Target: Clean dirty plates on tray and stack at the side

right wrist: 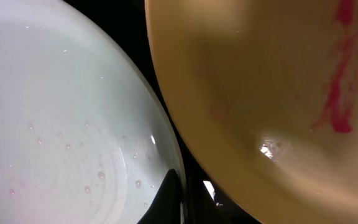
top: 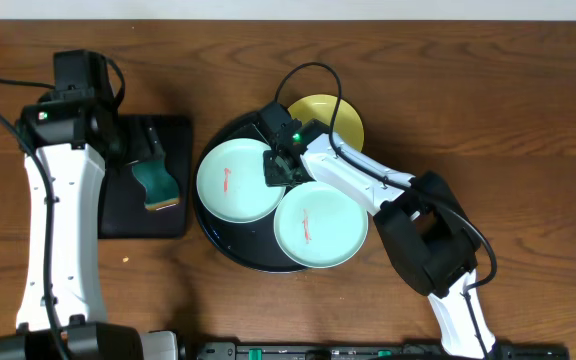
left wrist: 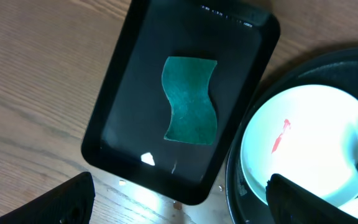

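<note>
**Even light above, glare and blur at the wrists**

The overhead view is sharp and evenly lit, with soft, short shadows beside the arms on the brown table (top: 528,120). In the left wrist view the turquoise plate (left wrist: 309,143) is blown out almost to white, and the rectangular tray (left wrist: 129,74) carries a small glare spot (near its lower end). The right wrist view is close and soft, with one bright reflection on the blurred yellow plate (right wrist: 260,93)

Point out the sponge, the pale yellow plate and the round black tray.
sponge (left wrist: 190,101): left wrist view, middle of its green face.
pale yellow plate (top: 346,120): overhead view, its uncovered right side.
round black tray (top: 240,242): overhead view, bare floor at lower left.
</note>
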`<move>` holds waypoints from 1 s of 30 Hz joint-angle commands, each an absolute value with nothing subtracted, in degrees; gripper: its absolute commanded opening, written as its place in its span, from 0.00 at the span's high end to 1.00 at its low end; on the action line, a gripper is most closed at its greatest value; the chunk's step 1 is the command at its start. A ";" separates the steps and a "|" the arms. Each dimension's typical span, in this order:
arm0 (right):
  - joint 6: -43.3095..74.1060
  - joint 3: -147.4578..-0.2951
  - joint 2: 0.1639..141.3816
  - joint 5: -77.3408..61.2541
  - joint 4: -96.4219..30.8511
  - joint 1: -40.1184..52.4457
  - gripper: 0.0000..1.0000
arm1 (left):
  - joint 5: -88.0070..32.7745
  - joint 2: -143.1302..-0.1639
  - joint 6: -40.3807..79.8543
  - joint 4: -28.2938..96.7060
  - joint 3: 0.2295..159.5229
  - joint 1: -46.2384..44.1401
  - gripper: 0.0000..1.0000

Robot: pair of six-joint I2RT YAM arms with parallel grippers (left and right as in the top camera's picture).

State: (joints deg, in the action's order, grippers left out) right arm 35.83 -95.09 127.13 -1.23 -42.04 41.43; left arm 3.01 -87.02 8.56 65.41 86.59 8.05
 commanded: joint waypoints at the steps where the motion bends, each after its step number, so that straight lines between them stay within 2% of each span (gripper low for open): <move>1: 34.57 -95.57 129.03 -0.03 -41.71 41.78 0.99 | 3.68 -90.13 7.33 65.49 85.34 8.34 0.12; 6: 33.56 -95.57 129.03 -0.03 -41.74 41.67 0.99 | 3.68 -96.51 7.11 65.52 85.34 8.34 0.12; 11: 33.28 -95.57 129.03 -0.01 -41.69 41.67 0.99 | 3.33 -105.19 9.19 65.45 85.34 9.26 0.28; 19: 33.15 -95.57 129.03 -0.01 -41.45 41.67 0.99 | 0.43 -114.87 9.23 61.65 85.34 10.76 0.34; 24: 32.88 -95.57 129.03 -0.01 -41.52 41.67 0.99 | -1.28 -119.15 6.72 58.08 85.34 10.76 0.46; 28: 32.69 -95.57 129.03 -0.01 -41.47 41.67 0.99 | -4.99 -121.40 4.51 55.96 85.34 10.76 0.49; 30: 32.69 -95.57 129.03 0.01 -41.52 41.67 0.99 | -4.95 -122.02 4.54 55.07 85.34 10.76 0.56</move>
State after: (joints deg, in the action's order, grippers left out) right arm 34.02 -95.09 127.13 -1.26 -41.76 41.43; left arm -2.55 -119.90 5.96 56.31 85.84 10.70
